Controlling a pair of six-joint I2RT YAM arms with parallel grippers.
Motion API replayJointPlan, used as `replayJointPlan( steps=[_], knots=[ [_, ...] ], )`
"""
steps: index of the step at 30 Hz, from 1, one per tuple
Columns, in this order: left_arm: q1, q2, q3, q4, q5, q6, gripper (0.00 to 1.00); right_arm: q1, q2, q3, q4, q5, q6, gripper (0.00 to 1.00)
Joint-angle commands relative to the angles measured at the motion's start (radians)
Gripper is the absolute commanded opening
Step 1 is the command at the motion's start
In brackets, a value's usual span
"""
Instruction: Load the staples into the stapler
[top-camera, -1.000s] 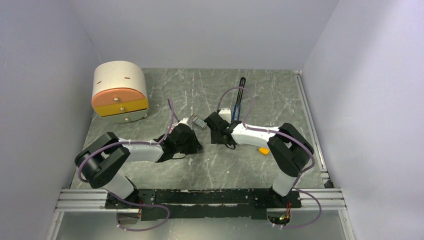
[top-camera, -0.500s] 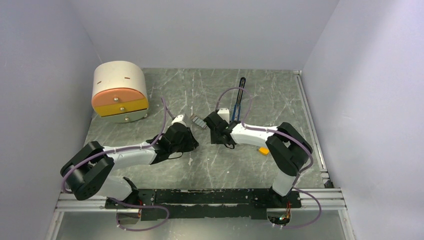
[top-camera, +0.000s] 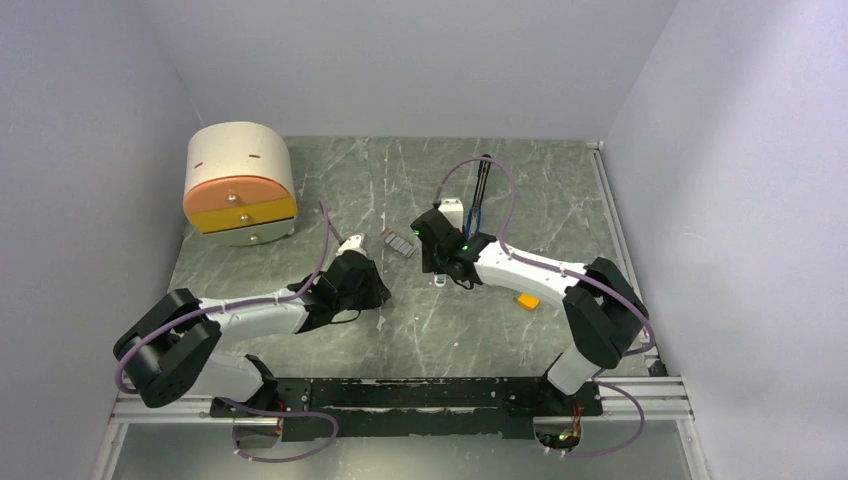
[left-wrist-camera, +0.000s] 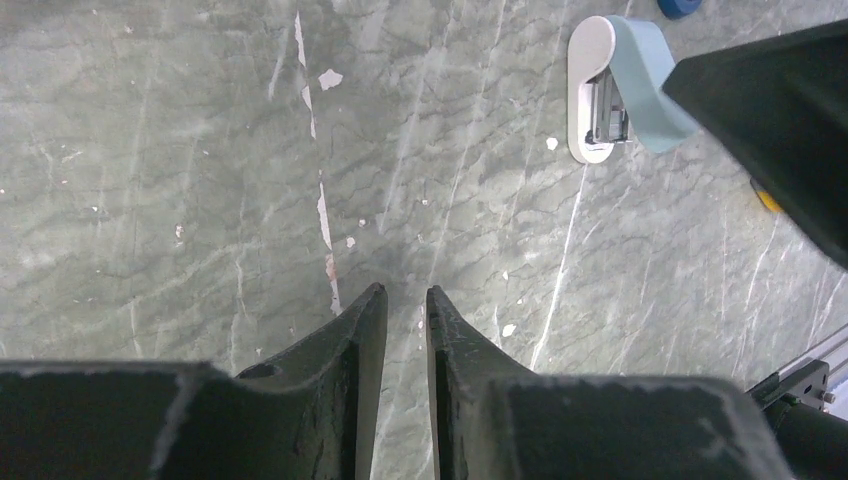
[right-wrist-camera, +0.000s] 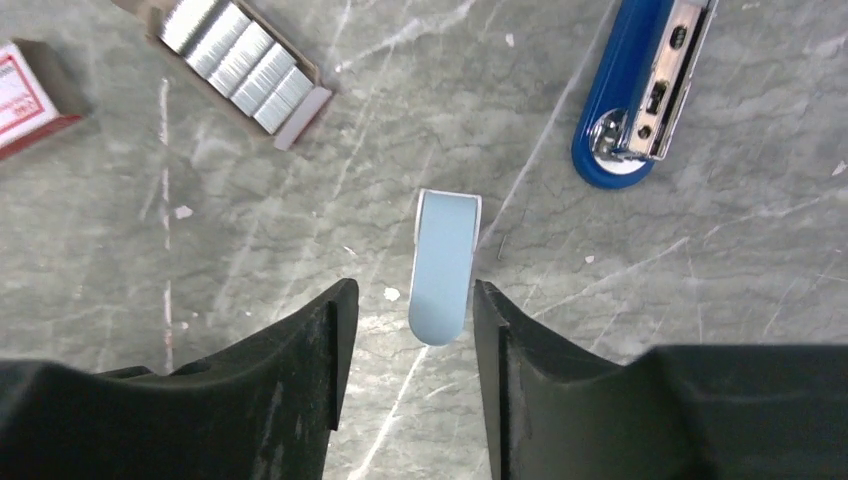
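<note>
The staples (top-camera: 399, 243) are grey ribbed strips lying in a small open cardboard tray; they also show in the right wrist view (right-wrist-camera: 240, 60) at upper left. The stapler (top-camera: 479, 195) is long, blue and black, and lies beyond my right arm. Its blue end and metal channel show in the right wrist view (right-wrist-camera: 640, 90). My right gripper (top-camera: 438, 225) is open and empty, hovering between staples and stapler. My left gripper (top-camera: 384, 296) hangs over bare table, its jaws almost together with nothing between them (left-wrist-camera: 405, 292).
A short pale-blue piece (right-wrist-camera: 443, 262) on a white base lies just ahead of my right fingertips, also in the left wrist view (left-wrist-camera: 610, 90). A red-and-white box (right-wrist-camera: 25, 95) lies left of the staples. An orange block (top-camera: 527, 300) sits under the right forearm. A drum-shaped drawer unit (top-camera: 240, 185) stands back left.
My left gripper has moved slightly to the left. My right gripper has moved higher above the table.
</note>
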Motion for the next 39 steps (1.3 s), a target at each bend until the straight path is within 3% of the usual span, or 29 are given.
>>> replayJointPlan(
  steps=[1,9,16,24,26,29,32,37,39],
  knots=[
    [0.0,-0.014,-0.005,0.0,-0.029,0.016,0.27,-0.004,-0.023,0.018,-0.014,0.033,-0.014,0.45],
    [-0.001,-0.01,-0.016,0.005,-0.03,0.014,0.27,-0.006,0.047,0.003,-0.044,-0.011,0.012,0.2],
    [-0.001,-0.008,-0.023,0.009,-0.026,0.015,0.27,-0.011,0.123,-0.004,-0.06,-0.068,0.014,0.13],
    [-0.001,-0.024,-0.032,0.007,-0.032,0.013,0.27,-0.022,0.062,0.011,-0.058,-0.051,-0.002,0.15],
    [-0.001,-0.028,-0.034,0.008,-0.033,0.012,0.28,-0.021,0.027,0.016,-0.053,-0.043,-0.01,0.19],
    [-0.001,-0.027,-0.032,0.004,-0.034,0.013,0.28,-0.021,0.012,0.04,-0.093,-0.05,-0.031,0.34],
    [-0.001,-0.02,-0.032,0.001,-0.041,0.01,0.27,-0.021,0.007,0.03,-0.13,-0.052,-0.037,0.4],
    [0.0,0.003,-0.036,0.024,-0.028,0.006,0.27,-0.021,0.016,0.01,-0.125,-0.076,-0.041,0.42],
    [-0.001,0.013,-0.032,0.026,-0.023,0.006,0.27,-0.022,0.03,0.011,-0.12,-0.079,-0.041,0.37]
  ],
)
